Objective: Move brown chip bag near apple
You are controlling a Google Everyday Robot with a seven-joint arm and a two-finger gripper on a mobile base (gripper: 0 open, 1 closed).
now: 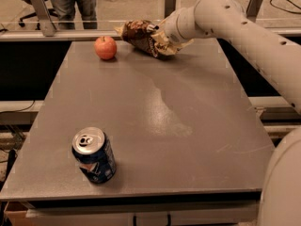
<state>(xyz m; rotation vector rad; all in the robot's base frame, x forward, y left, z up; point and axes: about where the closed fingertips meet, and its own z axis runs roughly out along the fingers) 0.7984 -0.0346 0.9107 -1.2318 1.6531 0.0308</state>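
Camera view: one look from the near edge across a grey worktop [188,102].
end effector [159,33]: at the far edge of the worktop, a little right of centre, on the end of the white arm [244,27] that reaches in from the right; its fingers are pinched on the brown chip bag [141,36].
brown chip bag: crumpled, dark brown with a cream-yellow end, held slanted so that its left end points towards the apple [106,47] and its right end sits lower, under the grip; whether that lower end touches the worktop cannot be told.
apple: red-orange, resting on the worktop near the far-left corner, left of the bag, near it but apart, with bare surface between them.
blue soda can [94,155]: standing near the front-left of the worktop, silver top showing, well apart from apple and bag.
background: a person's legs [70,1] in jeans beyond the far rail.
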